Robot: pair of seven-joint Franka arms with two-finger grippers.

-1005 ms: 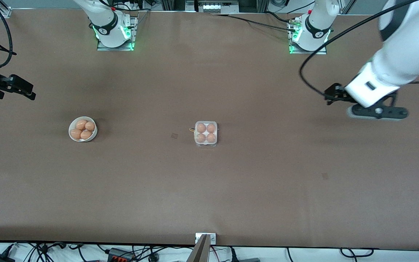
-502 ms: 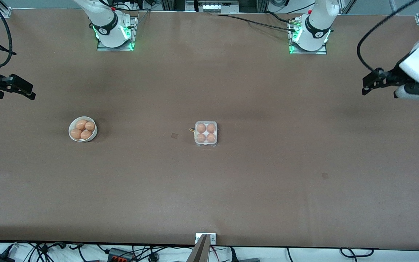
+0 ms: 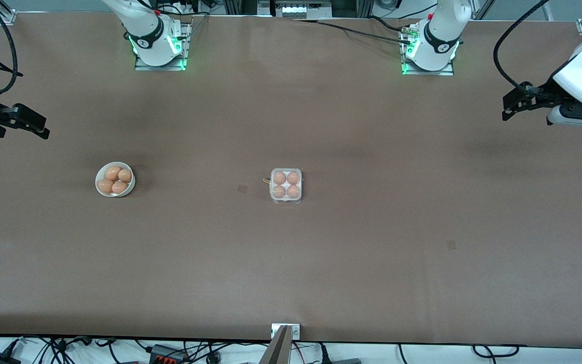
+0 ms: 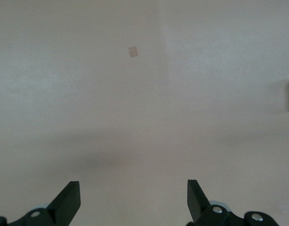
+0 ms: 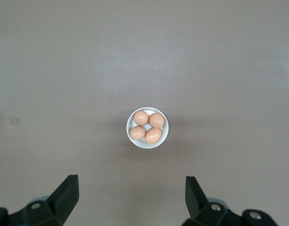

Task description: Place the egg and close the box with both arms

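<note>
The box [image 3: 286, 185] sits mid-table, a brown egg [image 3: 280, 178] in each of its cells and the clear lid lying flat over them. I cannot single out the task's egg among them. My left gripper [image 3: 512, 103] hangs open over the left arm's end of the table, well away from the box; in the left wrist view the left gripper [image 4: 133, 188] frames only bare table. My right gripper [image 3: 38, 126] waits open over the right arm's end, and in the right wrist view the right gripper [image 5: 132, 181] has nothing between its fingers.
A round white bowl [image 3: 130, 190] with several brown eggs [image 3: 113, 174] stands toward the right arm's end; the bowl [image 5: 135, 142] also shows in the right wrist view. Small dark patches [image 3: 242, 188] [image 3: 451, 244] mark the brown table. A metal bracket [image 3: 286, 331] sits at the near edge.
The left arm has swung away toward its own end of the table, most of it in the first half second. The right arm, box and bowl have not moved.
</note>
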